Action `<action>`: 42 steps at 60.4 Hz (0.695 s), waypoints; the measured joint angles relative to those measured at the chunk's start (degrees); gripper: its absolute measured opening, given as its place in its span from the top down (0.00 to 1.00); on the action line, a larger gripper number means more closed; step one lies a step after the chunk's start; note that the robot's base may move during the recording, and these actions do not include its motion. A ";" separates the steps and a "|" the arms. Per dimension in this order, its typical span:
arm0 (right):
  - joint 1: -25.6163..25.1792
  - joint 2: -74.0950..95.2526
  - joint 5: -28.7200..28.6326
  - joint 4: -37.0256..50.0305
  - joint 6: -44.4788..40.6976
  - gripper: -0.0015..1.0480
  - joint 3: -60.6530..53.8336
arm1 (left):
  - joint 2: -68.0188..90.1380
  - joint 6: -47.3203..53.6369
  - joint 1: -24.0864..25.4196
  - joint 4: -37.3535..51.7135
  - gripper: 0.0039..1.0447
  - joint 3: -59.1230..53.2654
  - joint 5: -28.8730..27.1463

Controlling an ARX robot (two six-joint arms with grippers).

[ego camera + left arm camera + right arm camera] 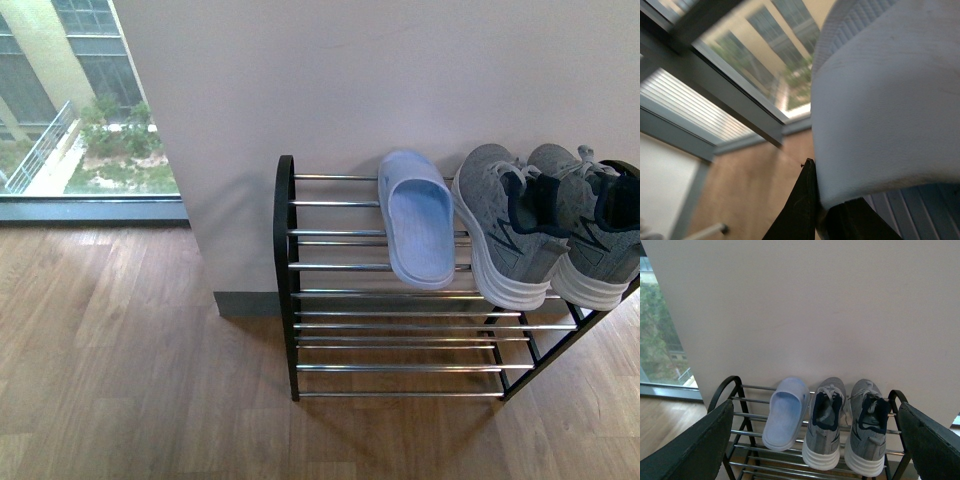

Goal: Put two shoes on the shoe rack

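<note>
On the top tier of the shoe rack (287, 300) lie a pale blue slide (418, 225) and, to its right, two grey sneakers (505, 225) (590, 220) with their heels toward me. No arm shows in the front view. The upper right of the left wrist view is covered by a second pale blue slide (880, 100), and my left gripper (822, 200) is shut on its edge. My right gripper (815, 407) is open and held back from the rack (722, 390). Between its dark fingers (695, 445) I see the racked slide (785, 415) and both sneakers (826, 425) (867, 425).
The rack stands against a pale wall (400, 80) on a wood floor (120, 350). A floor-level window (70, 100) lies to the left. The top tier has bare rods (330, 235) left of the slide, and the lower tiers hold nothing.
</note>
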 joint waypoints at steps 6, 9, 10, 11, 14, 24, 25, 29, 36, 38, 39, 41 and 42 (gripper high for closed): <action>0.00 0.00 0.02 0.00 0.00 0.09 0.00 | 8.15 -9.03 1.46 0.87 0.98 3.89 5.33; 0.00 0.00 0.00 0.00 0.00 0.09 0.00 | 12.28 -10.01 1.99 3.26 0.98 5.55 6.49; 0.00 0.00 0.00 0.00 0.00 0.09 0.00 | 14.36 -10.21 2.12 4.55 0.98 6.43 6.86; 0.00 0.00 0.00 0.00 0.00 0.09 0.00 | 15.39 -10.32 2.16 5.18 0.98 6.86 7.06; 0.00 0.00 0.00 0.00 0.00 0.09 0.00 | 20.90 -10.84 2.14 7.87 0.98 9.35 8.24; 0.00 0.00 0.00 0.00 0.00 0.09 0.00 | 40.13 -12.87 -0.66 12.92 0.98 18.80 8.76; 0.00 0.00 0.00 0.00 0.00 0.09 0.00 | 42.53 -13.25 -1.27 13.07 0.98 20.06 8.79; 0.00 0.00 0.00 0.00 0.00 0.09 0.00 | 49.51 -14.40 -3.28 13.64 0.98 23.91 9.60; 0.00 0.00 0.00 0.00 0.00 0.09 0.00 | 60.67 -14.62 -6.71 14.14 0.98 30.27 9.57; 0.00 0.00 0.00 0.00 0.00 0.09 0.00 | 63.82 -14.29 -7.63 14.38 0.98 32.04 9.46; 0.00 0.00 0.00 0.00 0.00 0.09 0.00 | 65.79 -13.94 -8.20 14.73 0.98 33.18 9.09; 0.00 0.00 0.00 0.00 0.00 0.09 0.00 | 68.74 -13.29 -9.03 15.28 0.98 34.91 8.44; 0.00 0.00 0.00 0.00 0.00 0.09 0.00 | 70.51 -12.66 -9.51 15.72 0.98 35.98 8.13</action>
